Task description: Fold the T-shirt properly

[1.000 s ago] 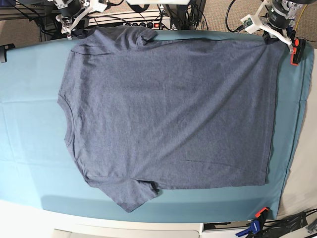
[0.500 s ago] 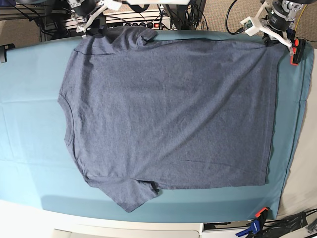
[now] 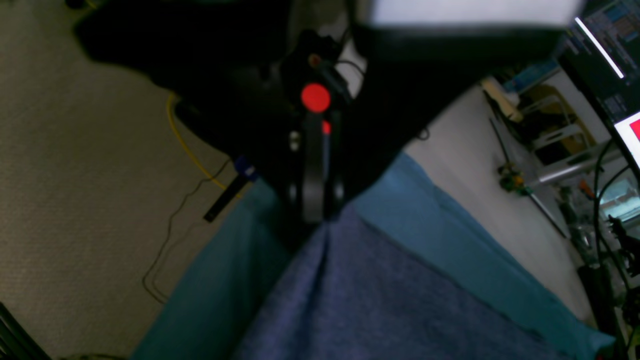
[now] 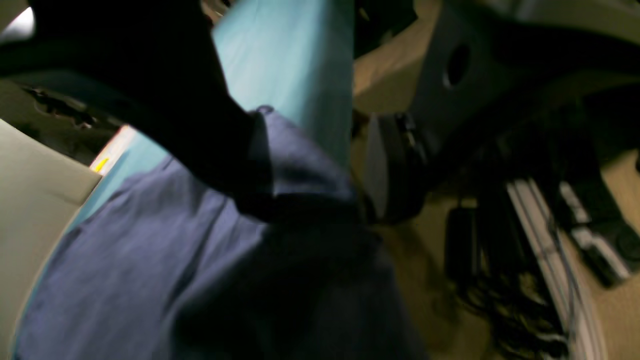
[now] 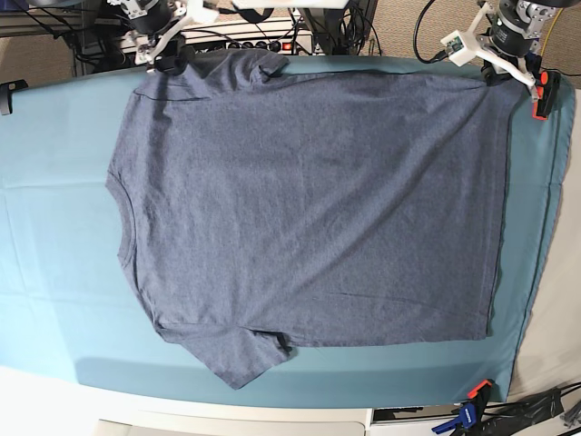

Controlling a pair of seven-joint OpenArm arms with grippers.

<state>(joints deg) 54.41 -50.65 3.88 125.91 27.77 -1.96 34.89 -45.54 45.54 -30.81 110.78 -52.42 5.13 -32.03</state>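
Blue-grey T-shirt (image 5: 309, 209) flat on teal-covered worktop (image 5: 54, 227), collar twd base view's left.
Both claws at far edge: left claw (image 3: 312, 210) pinches hem corner; right claw (image 4: 250, 165) is open at bunched sleeve fabric, 1 grip total.

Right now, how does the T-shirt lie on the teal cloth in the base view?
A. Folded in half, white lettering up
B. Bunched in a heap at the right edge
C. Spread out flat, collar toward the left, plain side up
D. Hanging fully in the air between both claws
C: the T-shirt lies spread flat on the teal cloth, its collar at the left and no lettering showing.
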